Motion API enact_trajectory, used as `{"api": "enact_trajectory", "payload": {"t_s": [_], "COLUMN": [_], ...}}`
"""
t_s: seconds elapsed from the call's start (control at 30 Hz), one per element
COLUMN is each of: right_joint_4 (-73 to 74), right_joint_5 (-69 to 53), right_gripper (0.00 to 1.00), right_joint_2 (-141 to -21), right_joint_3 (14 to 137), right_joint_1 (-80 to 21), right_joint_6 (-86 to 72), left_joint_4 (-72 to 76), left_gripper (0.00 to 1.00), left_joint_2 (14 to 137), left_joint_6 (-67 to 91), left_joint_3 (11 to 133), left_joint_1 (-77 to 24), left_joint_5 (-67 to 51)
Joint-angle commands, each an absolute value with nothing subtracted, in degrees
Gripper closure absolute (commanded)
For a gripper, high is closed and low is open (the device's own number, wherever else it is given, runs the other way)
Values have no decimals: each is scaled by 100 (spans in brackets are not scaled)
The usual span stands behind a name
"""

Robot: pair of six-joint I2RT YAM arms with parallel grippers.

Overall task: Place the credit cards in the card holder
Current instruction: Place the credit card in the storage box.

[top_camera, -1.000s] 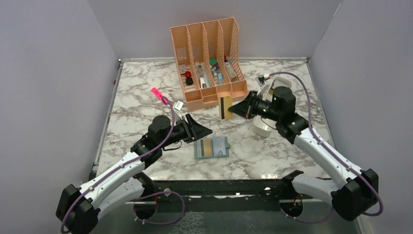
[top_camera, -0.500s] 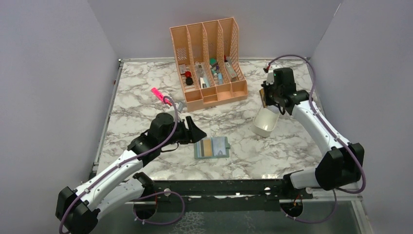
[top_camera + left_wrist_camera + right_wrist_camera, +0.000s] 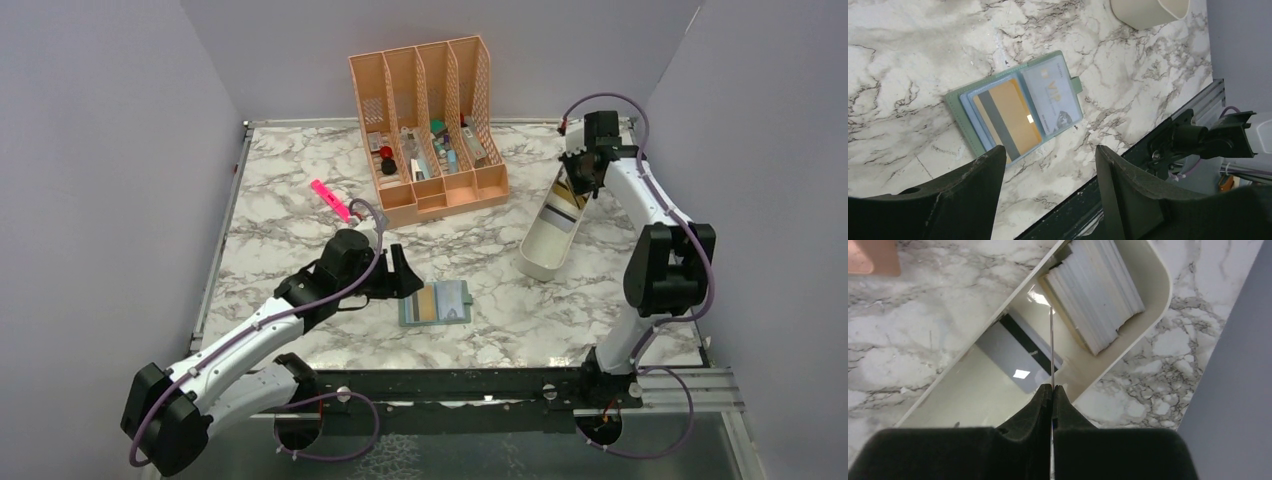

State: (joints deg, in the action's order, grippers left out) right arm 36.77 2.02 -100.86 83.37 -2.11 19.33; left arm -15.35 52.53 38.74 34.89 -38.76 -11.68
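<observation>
- The marble table carried everything, with the card holder lying open and flat near its front edge.
- The peach organizer stood well beyond the card holder and looked to have no part in the job.
- The white tray lay beyond and right of the card holder, well apart. It held a stack of white cards and a grey striped card.
- The left gripper hovered just left of the card holder, fingers spread, holding nothing.
- The right gripper hung far beyond and right of the card holder, over the tray. Its fingers were pressed together on a thin card seen edge-on.
- A gold card sat in the card holder's left pocket.
- Such cards were probably light, stiff and slick. Lying flat they offered little purchase, so a pinch across one short edge seemed best. The holder would likely need pinning, or it would slide.
</observation>
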Motion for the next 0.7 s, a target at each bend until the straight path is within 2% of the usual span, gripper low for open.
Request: {"api": "enact_trajectory", "payload": {"t_s": [0.0,0.23,0.4,0.57,0.63,0.67], "right_joint_4": [3841,3742,3026,3198,3165,3138], "right_joint_5": [193,-64,404,486,407,324], "right_gripper": [95,93,85,81,58,53], "right_joint_2": [-10516,-11037,-11177,-11643,-11627,-11598], "right_joint_3": [8742,9020,8823,9412,9392,9350], "right_joint_1": [-146,-62,-62,-9,-5,-2], "right_joint_6": [2488,3364,3869,3891,3889,3909], "left_joint_4": [-1489,-1351,-1342,-1294,-1278,-1278], "left_gripper": [30,29,28,28,28,28], "left_joint_2": [5442,5698,5805,5836,5872,5879], "left_joint_6": [3654,3548,3542,3558,3576,3577], "left_joint_3": [3682,3716,3797,3782,3796,3797], "left_joint_1": [-3905,-3894,-3896,-3894,-3897,-3897], "left_joint_5": [-1117,-1164,-1223,-1174,-1208,-1234]}}
